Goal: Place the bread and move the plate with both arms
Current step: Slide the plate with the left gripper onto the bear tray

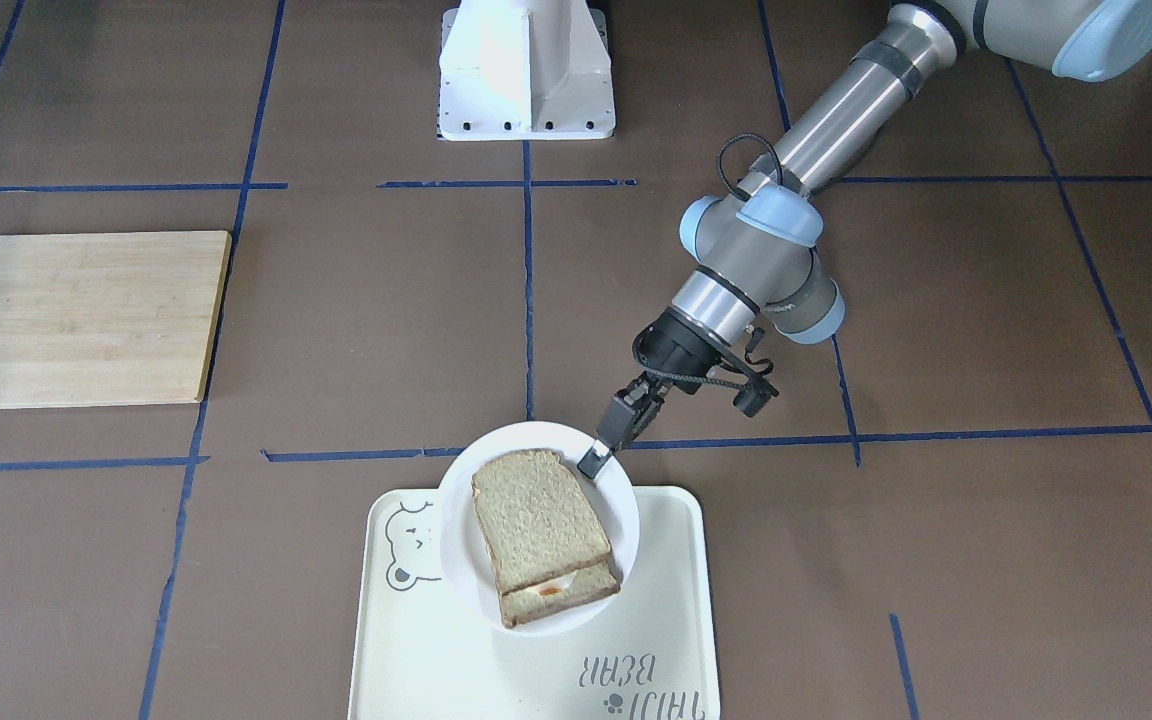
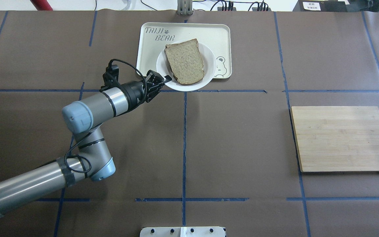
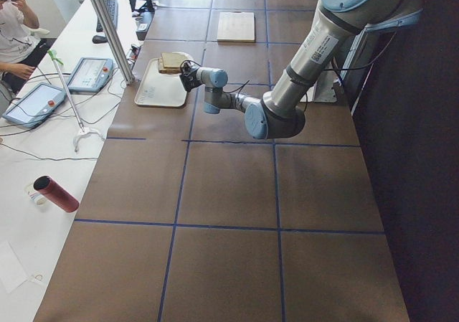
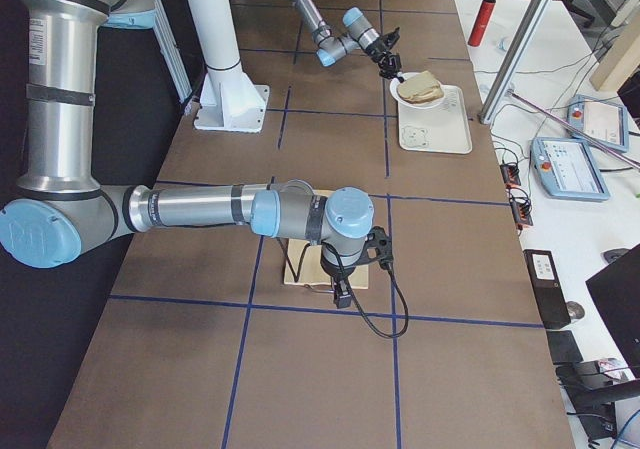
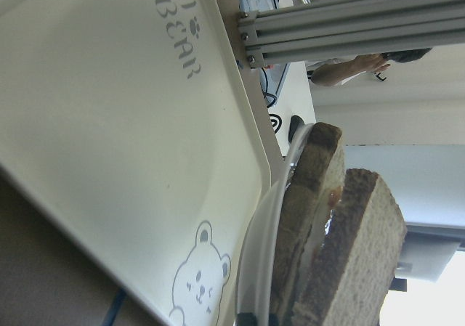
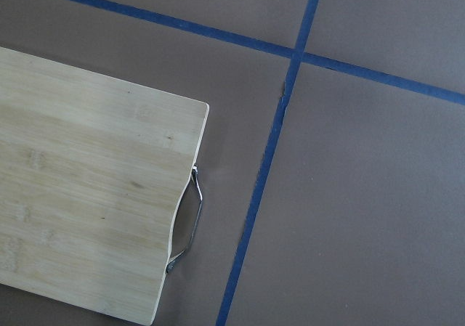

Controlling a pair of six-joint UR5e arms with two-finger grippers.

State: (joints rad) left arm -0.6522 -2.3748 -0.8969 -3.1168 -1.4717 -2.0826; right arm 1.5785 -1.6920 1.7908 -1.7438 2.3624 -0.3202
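Note:
The small white plate (image 1: 452, 530) sits over the robot-side edge of the cream bear tray (image 1: 416, 640), partly overhanging the table. On it the light-brown bread (image 1: 536, 515) lies on top of a darker toast with egg (image 1: 564, 600). My left gripper (image 1: 592, 460) is shut on the plate's rim, which also shows in the overhead view (image 2: 167, 79). The left wrist view shows the bread (image 5: 356, 261) and the plate rim (image 5: 265, 268) edge-on above the tray (image 5: 109, 159). My right gripper (image 4: 340, 294) hangs over the cutting board's edge. I cannot tell whether it is open or shut.
A bamboo cutting board (image 2: 341, 138) with a metal handle (image 6: 185, 224) lies on the robot's right side. The white pedestal base (image 1: 526, 70) stands at the robot's edge. Blue tape lines cross the brown table. An aluminium post (image 5: 341, 28) rises beyond the tray.

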